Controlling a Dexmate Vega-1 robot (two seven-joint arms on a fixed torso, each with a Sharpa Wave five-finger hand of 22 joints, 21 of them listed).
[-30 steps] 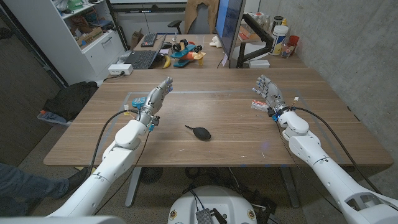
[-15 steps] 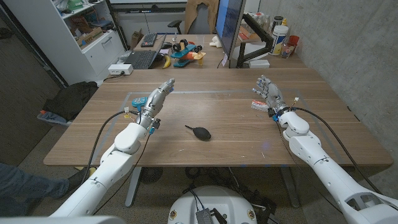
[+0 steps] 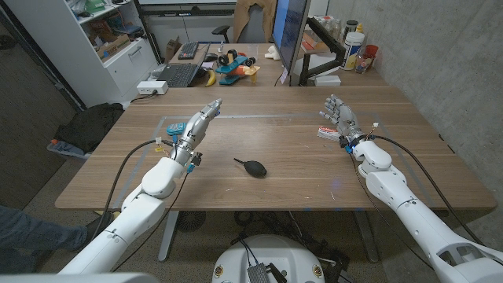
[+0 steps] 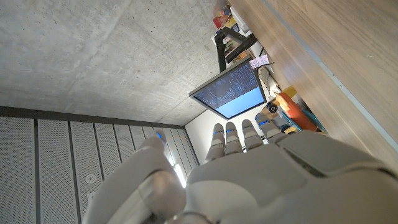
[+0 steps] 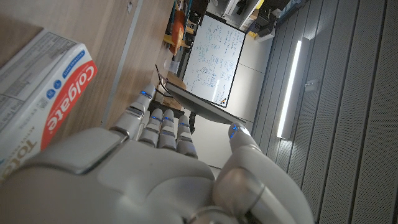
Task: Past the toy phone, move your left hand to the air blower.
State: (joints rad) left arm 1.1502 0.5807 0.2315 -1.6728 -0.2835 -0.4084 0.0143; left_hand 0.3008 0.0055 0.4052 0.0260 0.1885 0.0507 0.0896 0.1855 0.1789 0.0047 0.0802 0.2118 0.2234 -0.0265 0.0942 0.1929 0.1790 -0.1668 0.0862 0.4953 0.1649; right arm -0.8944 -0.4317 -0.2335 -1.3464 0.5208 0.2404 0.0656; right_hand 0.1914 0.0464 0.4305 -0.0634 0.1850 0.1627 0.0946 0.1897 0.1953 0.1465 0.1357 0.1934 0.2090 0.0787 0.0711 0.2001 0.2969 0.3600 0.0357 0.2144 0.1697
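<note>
Robot at a wooden table [image 3: 314,169], seen from above. The left hand [image 3: 198,123] is raised over the left part of the table, fingers straight and a little apart, holding nothing; they point away from the robot toward the far edge. The toy phone [image 3: 176,127], a small blue item, lies on the table just beside this hand, on its outer side and partly hidden by it. The air blower [image 3: 253,167], a black bulb with a thin nozzle pointing left, lies near the table's middle, nearer the robot than the left hand and toward the centre from it; hand and blower are apart, with bare wood between them. The right hand [image 3: 339,118] stands over the right part of the table, fingers spread and level, holding nothing. A toothpaste box [image 3: 325,132], white and red, lies on the table just beside the right hand on its inner side; in the right wrist view the box [image 5: 37,93] shows next to the palm side of that hand [image 5: 155,168]. In the left wrist view the palm side of the left hand [image 4: 249,174] shows with its fingers extended side by side, the table edge running past them, and a lit monitor [image 4: 233,90] beyond. Behind the table stands a second table [image 3: 259,75] with a laptop [image 3: 179,74] and coloured toys [image 3: 232,64].
</note>
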